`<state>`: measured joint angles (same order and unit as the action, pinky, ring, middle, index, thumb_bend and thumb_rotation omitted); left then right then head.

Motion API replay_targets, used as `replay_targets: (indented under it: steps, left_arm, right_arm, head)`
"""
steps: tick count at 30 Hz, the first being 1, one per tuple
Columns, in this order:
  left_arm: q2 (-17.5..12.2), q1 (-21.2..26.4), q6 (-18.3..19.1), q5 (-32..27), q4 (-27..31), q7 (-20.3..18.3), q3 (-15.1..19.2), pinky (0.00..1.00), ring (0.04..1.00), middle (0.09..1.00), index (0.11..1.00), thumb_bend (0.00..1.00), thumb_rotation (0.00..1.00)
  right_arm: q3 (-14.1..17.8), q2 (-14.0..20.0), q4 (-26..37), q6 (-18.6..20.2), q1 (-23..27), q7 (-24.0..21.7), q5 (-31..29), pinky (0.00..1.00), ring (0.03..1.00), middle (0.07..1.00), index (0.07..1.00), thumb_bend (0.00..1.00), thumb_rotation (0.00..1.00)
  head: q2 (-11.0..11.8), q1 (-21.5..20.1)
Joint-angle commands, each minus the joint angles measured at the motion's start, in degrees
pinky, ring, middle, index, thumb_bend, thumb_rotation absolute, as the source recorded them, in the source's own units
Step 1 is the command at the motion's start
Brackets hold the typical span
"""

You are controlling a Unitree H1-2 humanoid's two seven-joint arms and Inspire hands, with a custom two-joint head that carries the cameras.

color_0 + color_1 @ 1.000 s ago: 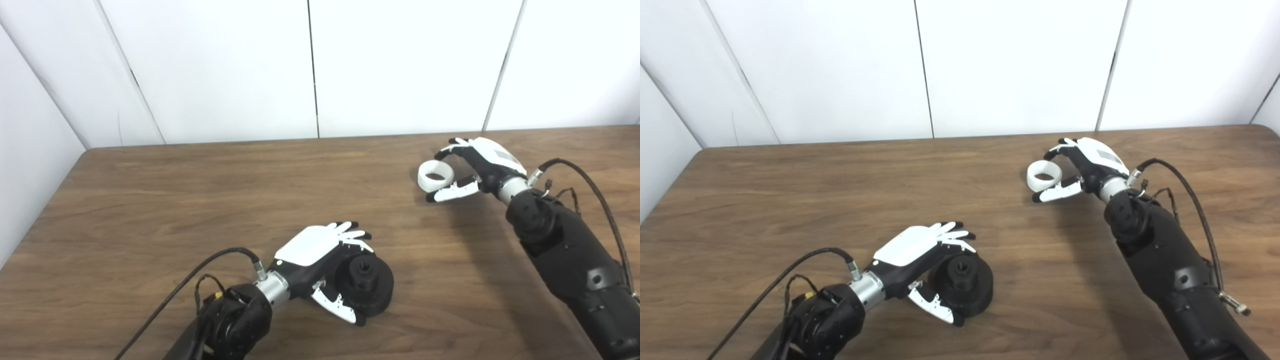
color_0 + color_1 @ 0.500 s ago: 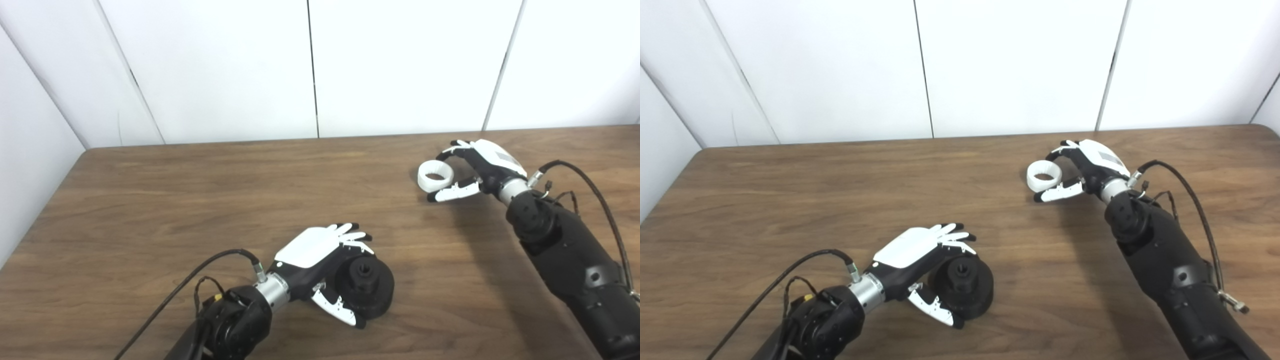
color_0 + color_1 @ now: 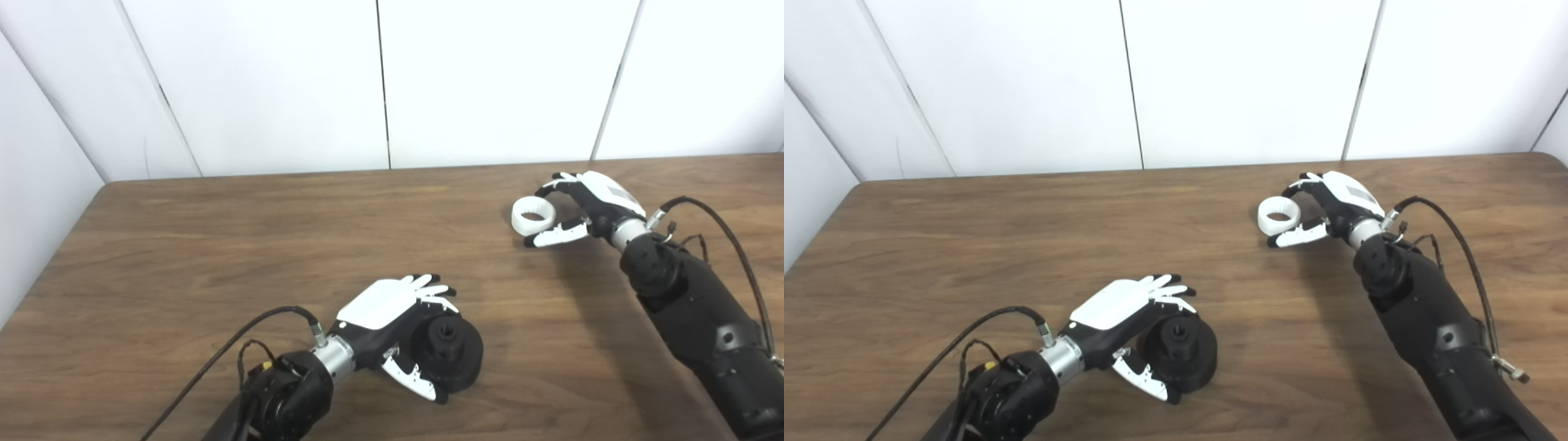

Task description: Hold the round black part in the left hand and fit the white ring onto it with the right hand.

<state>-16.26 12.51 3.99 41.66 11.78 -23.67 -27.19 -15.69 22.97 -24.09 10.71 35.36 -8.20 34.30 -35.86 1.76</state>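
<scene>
The round black part (image 3: 447, 352) lies on the wooden table (image 3: 245, 245) near the front. My left hand (image 3: 392, 312) is open and cupped around its left side, with fingers over its far edge and the thumb along its near edge. The white ring (image 3: 534, 214) lies on the table at the right. My right hand (image 3: 591, 205) is open just to the right of the ring. Its curled fingers reach the ring's far side and its thumb the near side. I cannot tell whether they touch the ring.
White wall panels (image 3: 380, 86) stand behind the table's far edge. Loose cables (image 3: 729, 233) run along my right forearm, and another (image 3: 245, 331) along my left.
My right hand has sunk slightly and its fingers sit closer around the ring, which has not moved. My left thumb has not shifted along the black part.
</scene>
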Motion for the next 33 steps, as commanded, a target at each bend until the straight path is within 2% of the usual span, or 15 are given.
replay_targets:
  steps: [1, 17, 33]
  left_arm:
    - [-0.78, 0.28, 0.50, 1.09, 0.75, -1.46, -0.19, 1.00, 1.000, 0.936, 0.702, 0.91, 0.28]
    - [-0.60, 0.11, 0.52, 1.23, 0.82, -1.80, 0.01, 1.00, 1.000, 0.936, 0.703, 0.91, 0.28]
    - [-0.57, 0.09, 0.08, 1.11, 0.67, -1.33, 0.22, 1.00, 1.000, 0.935, 0.698, 0.92, 0.29]
  right_arm:
    - [0.57, 0.27, 1.16, -1.93, 3.60, 1.96, 0.07, 0.99, 1.000, 0.950, 0.768, 0.85, 0.40]
    - [1.02, -0.19, 1.23, -3.53, 3.10, 4.17, -0.37, 0.96, 0.985, 0.916, 0.703, 0.77, 0.33]
    - [1.42, -0.49, 0.85, -4.65, 2.75, 5.16, -0.56, 0.90, 0.971, 0.901, 0.658, 0.75, 0.29]
  head:
    - [-0.10, 0.06]
    - [-0.25, 0.19]
    - [-0.34, 0.15]
